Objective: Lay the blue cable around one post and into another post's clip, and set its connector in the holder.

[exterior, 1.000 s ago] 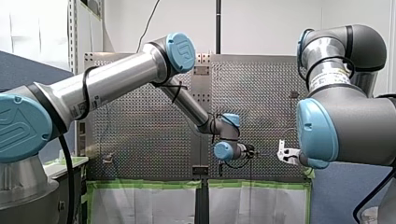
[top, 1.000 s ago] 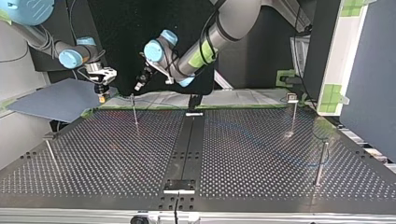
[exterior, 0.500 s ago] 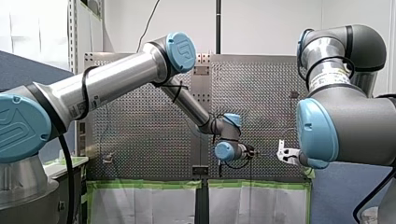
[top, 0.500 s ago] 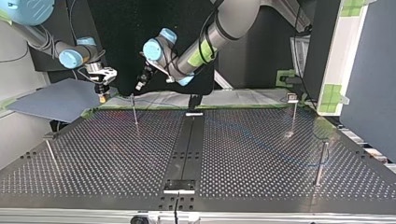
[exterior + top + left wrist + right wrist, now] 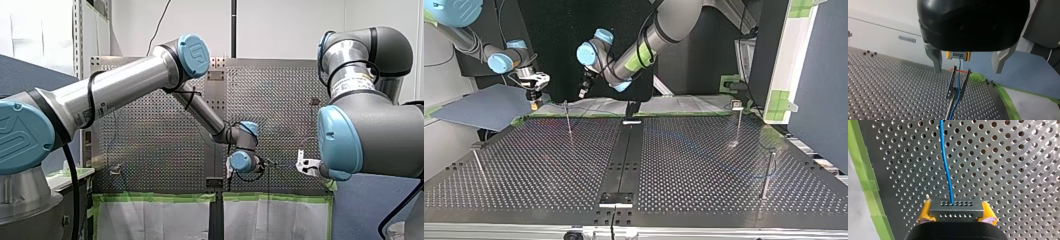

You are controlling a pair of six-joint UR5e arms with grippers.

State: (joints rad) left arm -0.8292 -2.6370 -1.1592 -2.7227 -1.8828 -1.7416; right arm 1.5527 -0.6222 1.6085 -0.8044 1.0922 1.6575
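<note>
My right arm comes in low at the top view's left. My right gripper (image 5: 533, 103) hangs at ten o'clock, by the table (image 5: 699, 165) edge, and its yellow pads (image 5: 926, 211) pinch the grey connector (image 5: 956, 208). The connector lies wide across the pads, and one blue cable (image 5: 946, 162) runs straight out ahead. My left arm bends down beside it, and my left gripper (image 5: 967, 72) is spread wide, holding nothing. Four thin posts (image 5: 568, 120) stand up. The cable passes between the prongs of the eleven o'clock post's clip (image 5: 958, 83).
</note>
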